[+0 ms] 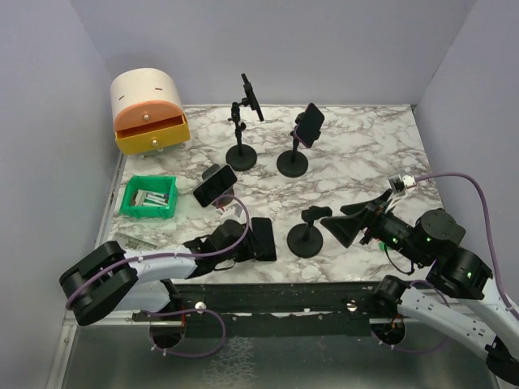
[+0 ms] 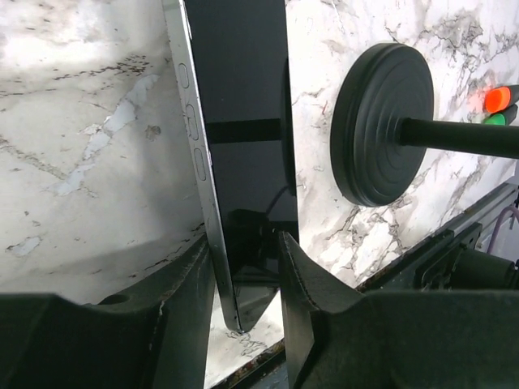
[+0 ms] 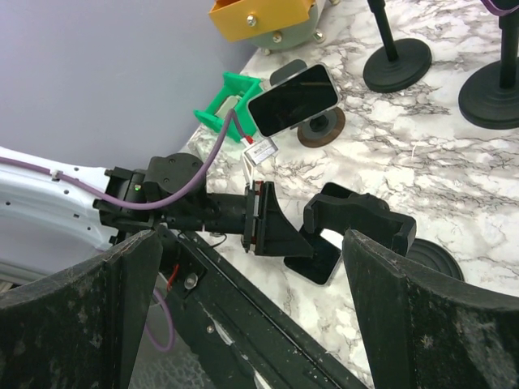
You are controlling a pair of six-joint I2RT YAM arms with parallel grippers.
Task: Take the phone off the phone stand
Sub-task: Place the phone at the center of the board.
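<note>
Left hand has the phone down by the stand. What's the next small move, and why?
Probably open the left hand a little wider, then draw it back. The phone is out of the empty phone stand and looks to lie on the marble table, with fingers close on both edges; whether they grip it is unclear.

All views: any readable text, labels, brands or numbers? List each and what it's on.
No text can be read in any view.
White tag: too small to read.
Green bin: any print on its contents is too blurred to read.
Phone between the left fingers: screen dark, no markings visible.
</note>
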